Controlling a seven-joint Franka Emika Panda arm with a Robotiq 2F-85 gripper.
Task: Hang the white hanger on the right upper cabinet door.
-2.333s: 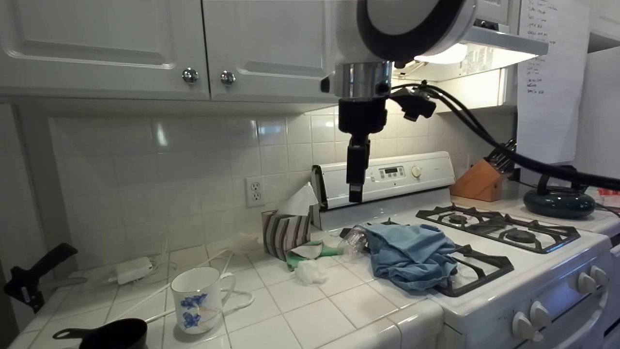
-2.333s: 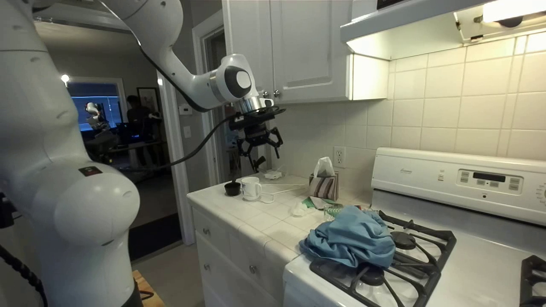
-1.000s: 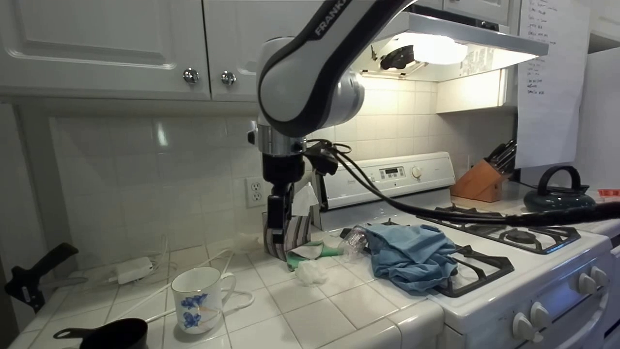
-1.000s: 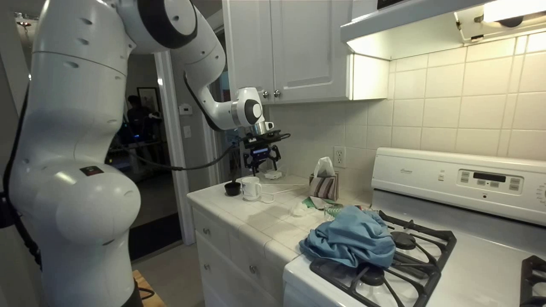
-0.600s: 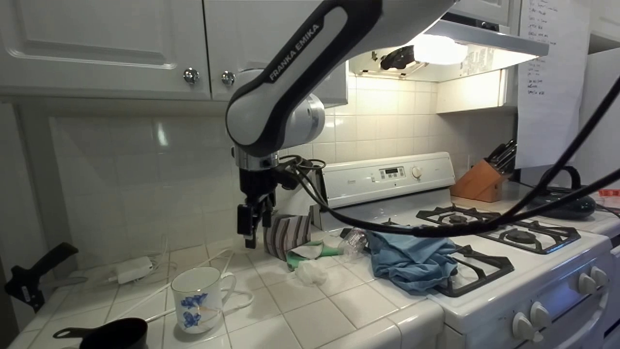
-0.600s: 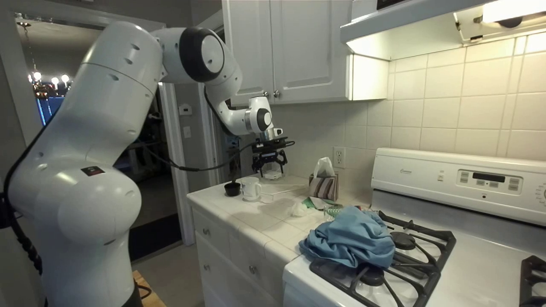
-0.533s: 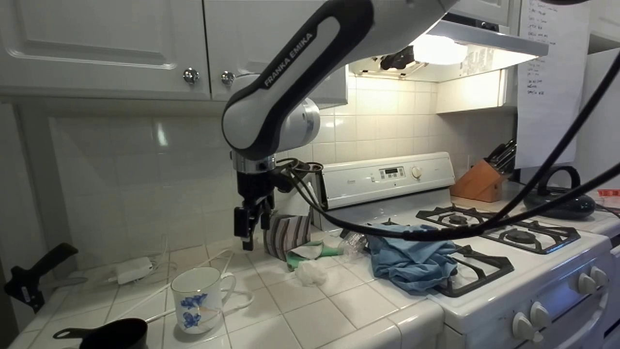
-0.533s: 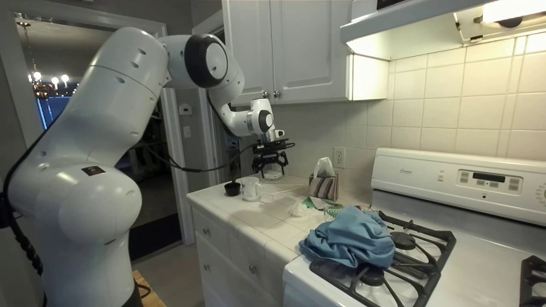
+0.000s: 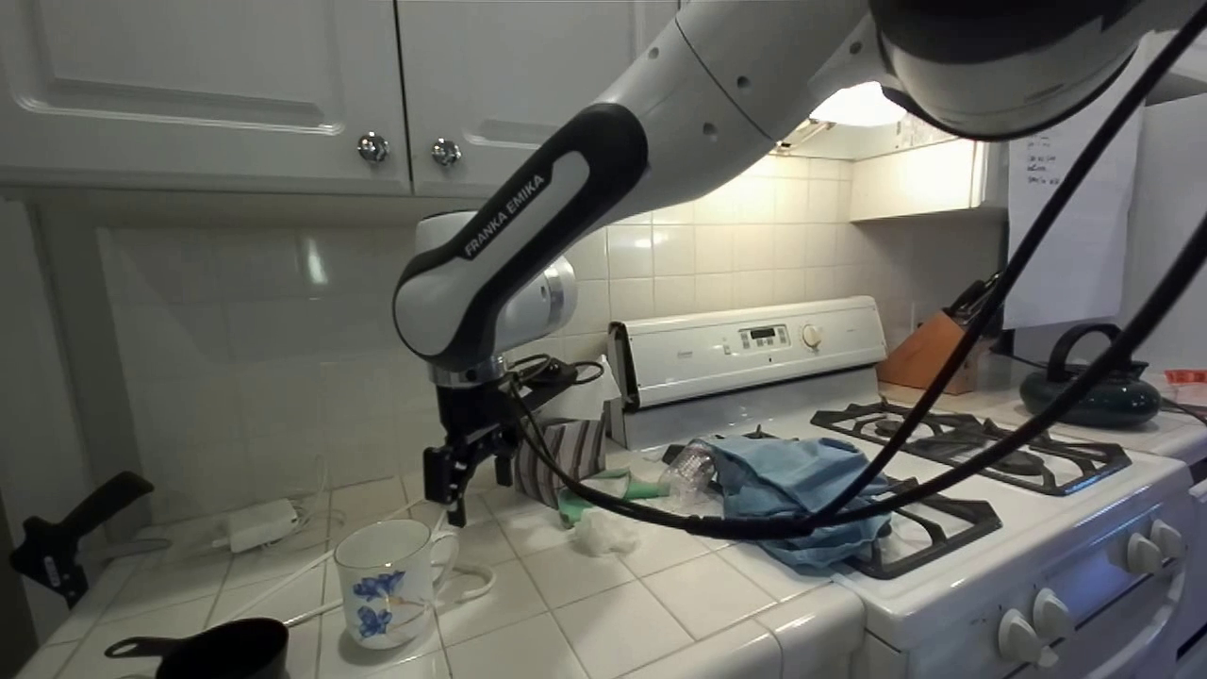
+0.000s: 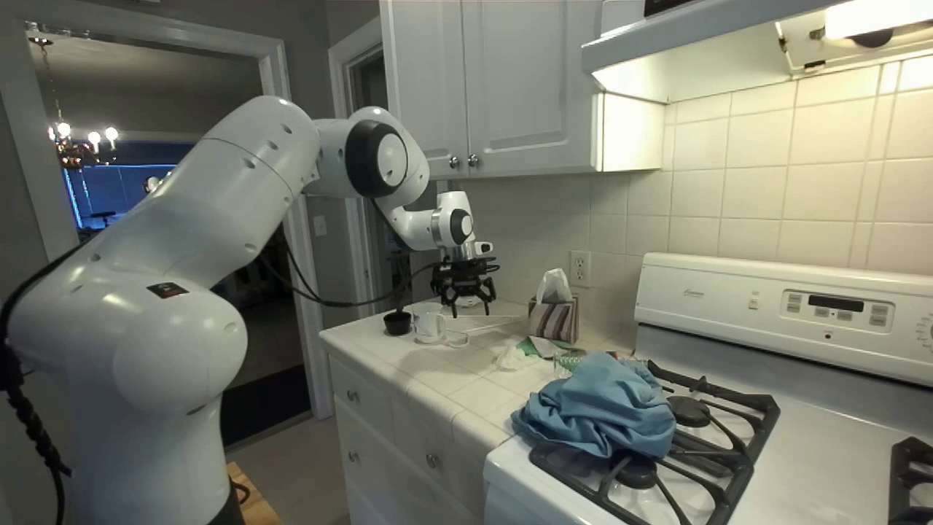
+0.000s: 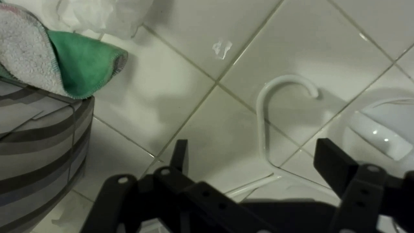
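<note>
Your hand [image 11: 254, 153] hangs above the worktop [image 9: 622, 613], its fingers [image 11: 333, 161] well apart. Beneath it lies the white hanger [image 11: 260, 126], on the worktop; in the wrist view you see its neck between the fingertips (the flowered mug [image 9: 382, 589] stands just beside the hook). The right upper cabinet door [image 9: 528, 71] is higher up, closed.

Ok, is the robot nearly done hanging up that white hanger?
Not nearly. Done: in the wrist view, the gripper appears to be over the white hanger, jaws wide open. In hand: probably lining up to grab; nothing is gripped yet. Left: grip the hanger, lift it off the counter where it lies, and hang it on the right upper cabinet door.
</note>
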